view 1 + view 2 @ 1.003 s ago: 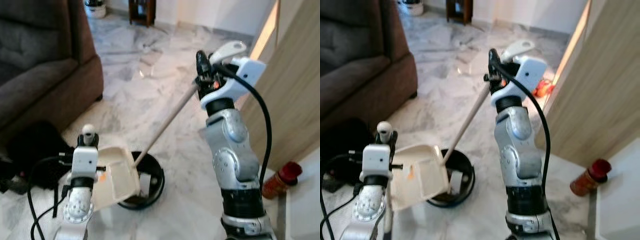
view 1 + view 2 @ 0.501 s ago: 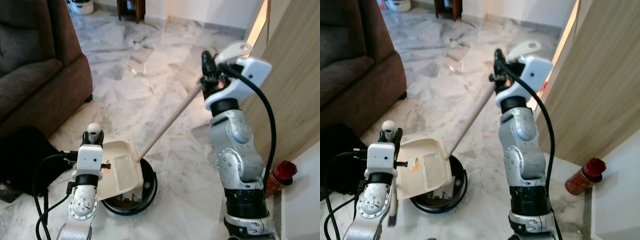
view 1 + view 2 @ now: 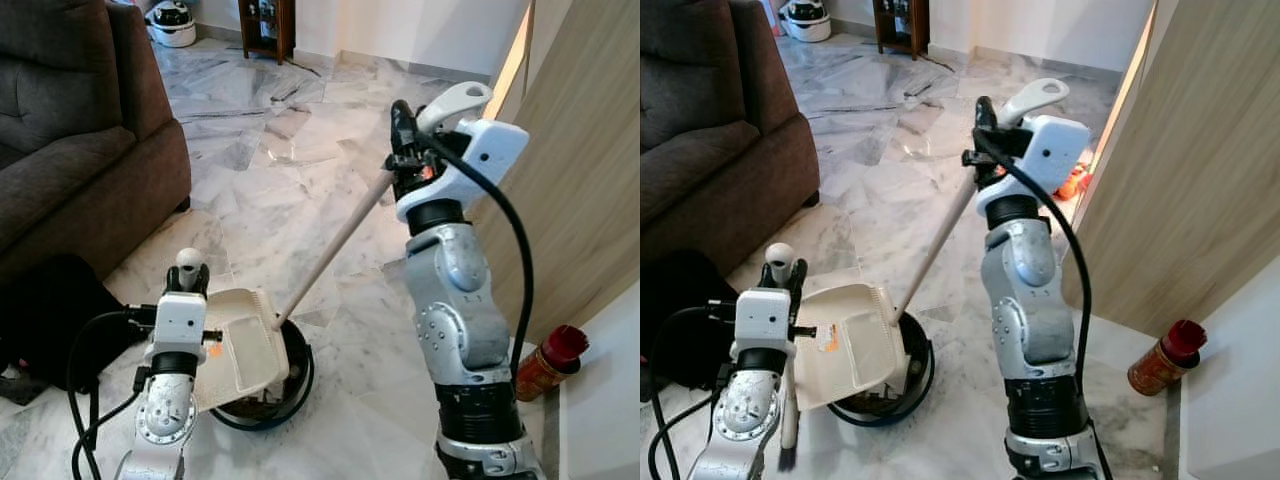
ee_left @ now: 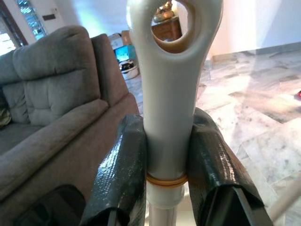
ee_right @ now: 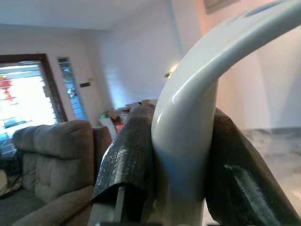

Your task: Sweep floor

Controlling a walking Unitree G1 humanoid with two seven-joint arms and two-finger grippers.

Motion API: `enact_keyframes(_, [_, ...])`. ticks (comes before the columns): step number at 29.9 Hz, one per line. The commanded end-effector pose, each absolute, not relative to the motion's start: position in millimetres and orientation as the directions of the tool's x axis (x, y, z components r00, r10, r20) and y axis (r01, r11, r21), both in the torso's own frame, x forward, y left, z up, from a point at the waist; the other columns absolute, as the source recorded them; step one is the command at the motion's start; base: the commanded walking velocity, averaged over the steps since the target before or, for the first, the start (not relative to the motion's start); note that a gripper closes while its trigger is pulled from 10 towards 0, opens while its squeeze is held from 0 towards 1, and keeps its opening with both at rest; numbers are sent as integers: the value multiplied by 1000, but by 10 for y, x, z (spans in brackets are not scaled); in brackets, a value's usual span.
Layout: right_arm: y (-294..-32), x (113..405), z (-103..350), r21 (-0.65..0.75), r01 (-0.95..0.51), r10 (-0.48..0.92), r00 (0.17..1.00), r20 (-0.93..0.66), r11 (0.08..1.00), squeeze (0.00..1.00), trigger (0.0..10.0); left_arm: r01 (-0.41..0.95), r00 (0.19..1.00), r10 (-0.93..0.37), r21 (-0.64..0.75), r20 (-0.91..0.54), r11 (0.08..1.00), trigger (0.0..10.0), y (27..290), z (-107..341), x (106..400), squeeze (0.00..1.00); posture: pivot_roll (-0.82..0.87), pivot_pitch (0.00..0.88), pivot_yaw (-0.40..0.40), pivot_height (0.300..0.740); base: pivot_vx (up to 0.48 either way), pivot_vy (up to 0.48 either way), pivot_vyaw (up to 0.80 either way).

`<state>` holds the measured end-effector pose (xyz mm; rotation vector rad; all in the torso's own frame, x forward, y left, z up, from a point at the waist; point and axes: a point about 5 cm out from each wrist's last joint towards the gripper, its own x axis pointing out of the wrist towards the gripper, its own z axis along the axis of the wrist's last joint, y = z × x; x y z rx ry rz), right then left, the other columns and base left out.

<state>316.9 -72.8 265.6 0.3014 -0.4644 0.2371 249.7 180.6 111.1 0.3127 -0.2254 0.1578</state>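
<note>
Head views, left to right. A brown sofa (image 3: 70,130) stands at far left, with a black bag (image 3: 45,310) on the marble floor (image 3: 260,180) before it.

The left gripper (image 3: 187,280) is raised low in the foreground, its two black fingers (image 4: 122,174) clamped on the white handle (image 4: 169,108) of the broom (image 3: 245,345). The handle ends in a ring-shaped loop above the fingers. The cream pan is tilted over a black round bin (image 3: 290,385), covering the bin's left part; the pan's lower edge lies within the bin's rim. A small orange mark sits on the pan near the wrist. Black cables hang from the left arm.

The dustpan's stick (image 3: 335,245) runs on a slant from the pan's right edge up and to the right to the right gripper (image 3: 400,150).

The right gripper is held high, near picture centre, fingers (image 5: 127,160) closed on the curved white dustpan grip (image 5: 188,141), whose looped end projects above the white wrist housing. A black cable arcs from that wrist down the silver arm.

A wooden panel (image 3: 590,170) fills the upper right. A red-capped bottle (image 3: 548,362) stands on the floor at its foot, well apart from the bin. An orange object (image 3: 1072,183), too small to identify, lies on the floor behind the right arm.
</note>
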Motion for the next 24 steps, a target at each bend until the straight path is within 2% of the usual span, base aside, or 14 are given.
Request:
enact_keyframes(1, [-629, 3036, 2837, 262, -345, 150, 816, 559, 901, 0, 10000, -246, 942, 157, 294, 296, 924, 10000, 1883, 1174, 2430, 0, 162, 106, -14, 740, 0, 0, 0])
enact_keyframes(11, [-490, 3008, 2852, 232, -394, 201, 793, 575, 890, 0, 10000, -403, 874, 265, 302, 408, 864, 10000, 2076, 1470, 2132, 0, 193, 112, -29, 740, 0, 0, 0])
enact_keyframes(16, [-452, 3010, 2861, 232, -408, 212, 787, 580, 883, 0, 10000, -405, 878, 271, 311, 396, 860, 10000, 2086, 1452, 2082, 0, 206, 115, -32, 740, 0, 0, 0])
enact_keyframes(20, [-344, 2944, 2911, 202, -448, 242, 749, 617, 871, 0, 10000, -395, 882, 265, 308, 389, 865, 10000, 2064, 1435, 2115, 0, 204, 113, -30, 740, 0, 0, 0])
enact_keyframes(24, [-132, 2813, 2913, 121, -517, 328, 689, 646, 847, 0, 10000, -375, 889, 250, 297, 383, 878, 10000, 1991, 1452, 2176, 0, 201, 109, -29, 740, 0, 0, 0])
